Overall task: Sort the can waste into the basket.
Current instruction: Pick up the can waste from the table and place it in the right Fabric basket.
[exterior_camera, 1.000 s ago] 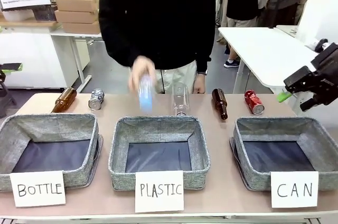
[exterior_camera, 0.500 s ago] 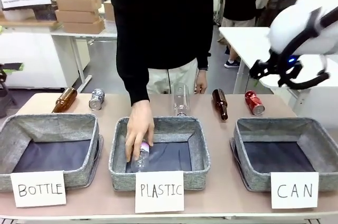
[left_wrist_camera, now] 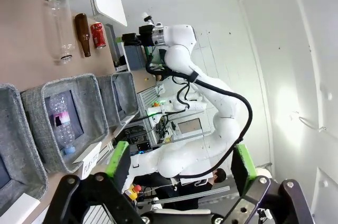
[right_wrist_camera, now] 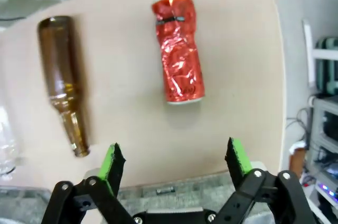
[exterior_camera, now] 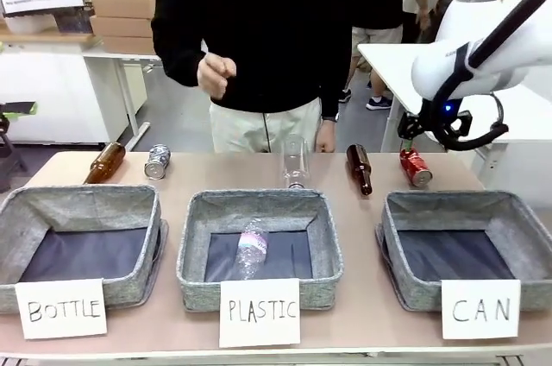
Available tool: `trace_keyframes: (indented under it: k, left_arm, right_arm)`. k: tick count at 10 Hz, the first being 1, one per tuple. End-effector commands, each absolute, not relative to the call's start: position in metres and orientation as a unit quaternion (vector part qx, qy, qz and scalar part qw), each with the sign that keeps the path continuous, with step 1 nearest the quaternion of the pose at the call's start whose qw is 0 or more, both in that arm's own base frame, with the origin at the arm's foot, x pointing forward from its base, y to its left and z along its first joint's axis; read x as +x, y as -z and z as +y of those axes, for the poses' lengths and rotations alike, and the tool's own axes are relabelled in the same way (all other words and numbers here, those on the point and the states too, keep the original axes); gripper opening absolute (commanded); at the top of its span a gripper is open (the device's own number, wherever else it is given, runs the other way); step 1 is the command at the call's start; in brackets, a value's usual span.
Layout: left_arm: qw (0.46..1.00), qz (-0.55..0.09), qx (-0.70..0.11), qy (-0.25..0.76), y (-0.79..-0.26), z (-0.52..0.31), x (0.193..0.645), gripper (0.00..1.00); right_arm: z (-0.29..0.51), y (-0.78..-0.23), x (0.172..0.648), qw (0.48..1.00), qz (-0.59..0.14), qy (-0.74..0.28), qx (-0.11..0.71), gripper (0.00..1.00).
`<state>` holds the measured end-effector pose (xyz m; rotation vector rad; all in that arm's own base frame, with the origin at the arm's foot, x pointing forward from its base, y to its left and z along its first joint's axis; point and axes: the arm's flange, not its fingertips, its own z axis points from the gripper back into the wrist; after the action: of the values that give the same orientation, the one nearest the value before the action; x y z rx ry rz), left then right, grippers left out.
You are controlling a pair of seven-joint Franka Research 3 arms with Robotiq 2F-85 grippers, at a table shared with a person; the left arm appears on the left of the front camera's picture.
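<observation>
Brown bottle (right_wrist_camera: 59,63) beside red can (right_wrist_camera: 178,55)

Left gripper (left_wrist_camera: 179,156) and right gripper (right_wrist_camera: 174,159) both hang with fingers (right_wrist_camera: 112,161) spread wide.

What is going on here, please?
The right gripper, open, hovers over the dented red can lying on the table behind the CAN basket. The silver can lies far left beside a brown bottle. A plastic bottle lies in the PLASTIC basket; the person's hand is raised. The left gripper is open.
</observation>
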<state>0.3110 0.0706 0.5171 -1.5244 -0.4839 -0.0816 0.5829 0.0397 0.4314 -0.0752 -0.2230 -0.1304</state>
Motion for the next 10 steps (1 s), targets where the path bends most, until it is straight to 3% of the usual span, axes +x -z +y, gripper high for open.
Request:
trace_keyframes:
  k: [1,4,10]
  left_arm:
    - [0.687,-0.226,-0.69,0.044,-0.518,0.07,0.311,1.0]
    - [0.687,-0.226,-0.69,0.044,-0.518,0.07,0.311,1.0]
    - [0.687,-0.226,-0.69,0.044,-0.518,0.07,0.311,1.0]
  right_arm:
    - [0.034,-0.412,0.594,0.992,-0.094,0.072,-0.038,1.0]
    - [0.012,-0.389,0.651,0.988,-0.14,0.056,-0.038,1.0]
    - [0.005,-0.326,0.714,0.996,-0.074,0.042,-0.017,1.0]
